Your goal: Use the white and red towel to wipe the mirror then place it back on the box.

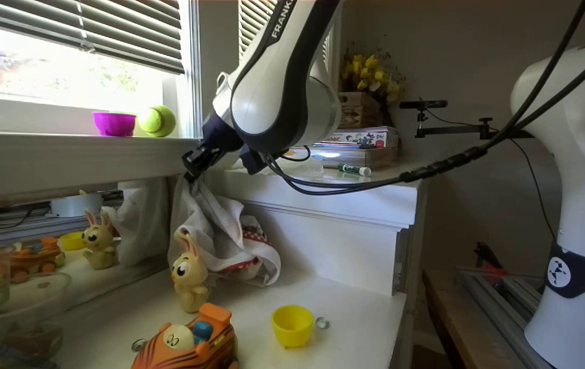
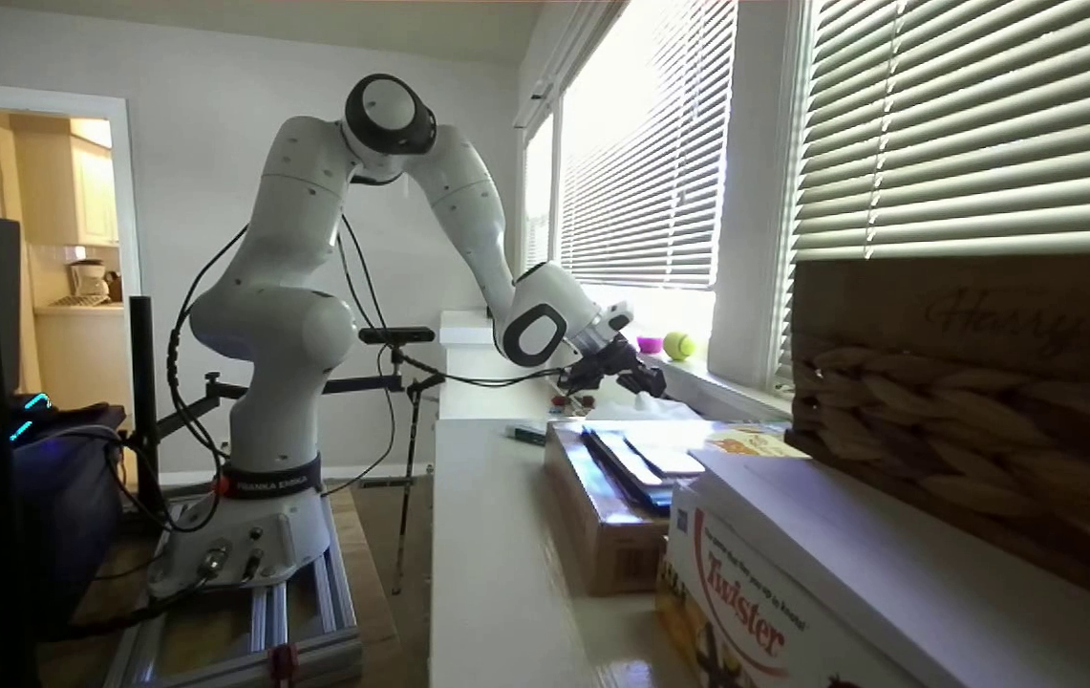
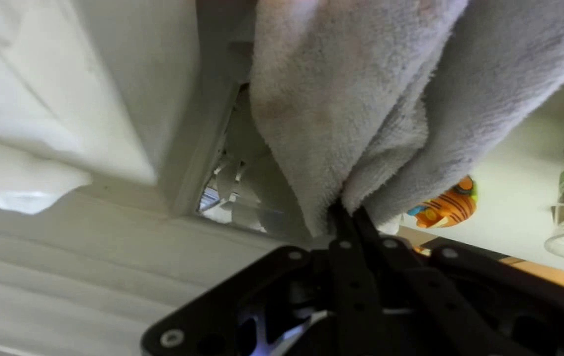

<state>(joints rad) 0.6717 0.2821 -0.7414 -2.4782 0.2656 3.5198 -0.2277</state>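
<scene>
In an exterior view, the towel hangs from my gripper, behind the rabbit toy. The mirror runs along the left, below the ledge (where, in both exterior views, I have a ball right of a bowl). On the counter, the toy car stands before the rabbit toy, the cup right of the car and a bead just beside the cup. In an exterior view, on the raised shelf, the marker lies left of the box.
</scene>
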